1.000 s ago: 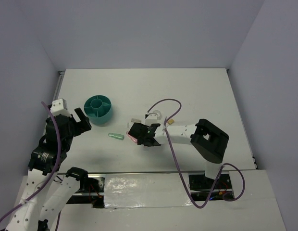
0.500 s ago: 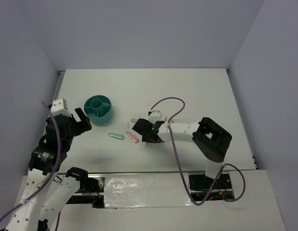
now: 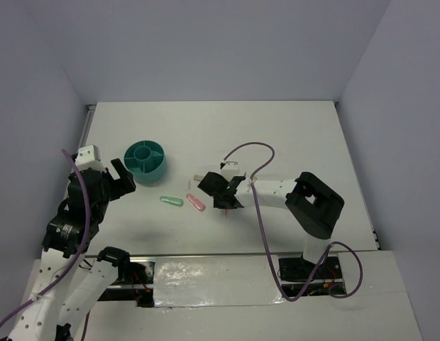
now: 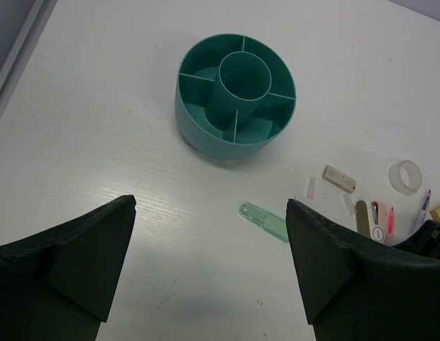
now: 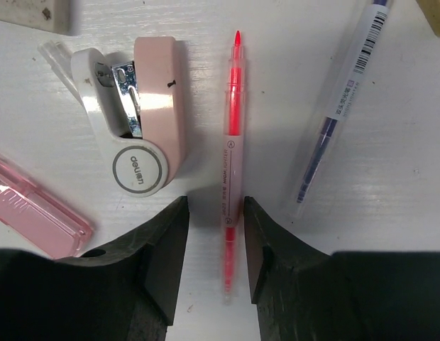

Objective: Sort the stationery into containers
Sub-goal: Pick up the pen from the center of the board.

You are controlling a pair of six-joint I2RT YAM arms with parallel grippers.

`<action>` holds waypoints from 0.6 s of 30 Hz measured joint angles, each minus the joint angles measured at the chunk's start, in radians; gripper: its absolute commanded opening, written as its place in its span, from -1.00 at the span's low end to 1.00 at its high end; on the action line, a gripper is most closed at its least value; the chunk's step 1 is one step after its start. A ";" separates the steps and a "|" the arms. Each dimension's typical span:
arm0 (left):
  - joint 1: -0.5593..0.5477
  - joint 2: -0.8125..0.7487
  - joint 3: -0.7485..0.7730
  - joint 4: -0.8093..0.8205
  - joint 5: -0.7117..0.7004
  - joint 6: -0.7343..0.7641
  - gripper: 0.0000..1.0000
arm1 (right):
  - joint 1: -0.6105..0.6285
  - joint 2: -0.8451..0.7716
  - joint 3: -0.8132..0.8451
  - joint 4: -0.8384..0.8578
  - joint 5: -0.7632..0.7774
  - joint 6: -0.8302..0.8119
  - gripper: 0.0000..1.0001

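Right gripper (image 5: 215, 207) sits low over the item cluster, out from the teal organiser cup (image 4: 203, 135) toward the right arm and a little nearer the bases; jaws partly open, one finger on either side of the red-pink pen (image 5: 233, 153), which lies flat on the table (image 3: 291, 135); one pad looks hard against the barrel, the other clearly off; I read this as lined up to pinch, not yet clamped.

Fingers straddle the rear half of the barrel, tip pointing away; probably so the squeeze closes across the narrow axis.

Pink stapler (image 5: 145, 117) lies just beside the pen on the cup-ward side; clear purple-ink pen (image 5: 338, 106) just beside it on the side away from the cup; tight lane, a closing finger could nudge either.

Pink and mint-green translucent plastic items lie between the cluster and the cup, nearer the bases than the cup.

Left gripper (image 4: 209, 206) hovers on the base side of the cup, jaws spread wide, holding nothing; likely parked so as not to crowd the right arm.

No item shows in any cup compartment; sorting looks barely begun.
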 measured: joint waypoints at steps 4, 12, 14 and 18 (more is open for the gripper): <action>0.000 0.009 0.000 0.000 0.002 0.000 0.99 | -0.013 -0.003 -0.005 0.008 -0.011 -0.009 -0.20; 0.000 0.016 0.000 0.000 0.008 0.000 0.99 | -0.035 -0.013 -0.018 0.028 -0.029 -0.039 -0.40; 0.000 0.016 0.000 0.000 0.008 0.000 0.99 | -0.040 -0.013 -0.017 0.025 -0.029 -0.049 -0.57; 0.000 0.016 0.000 0.000 0.008 0.000 0.99 | -0.045 -0.011 -0.015 0.018 -0.028 -0.055 -1.00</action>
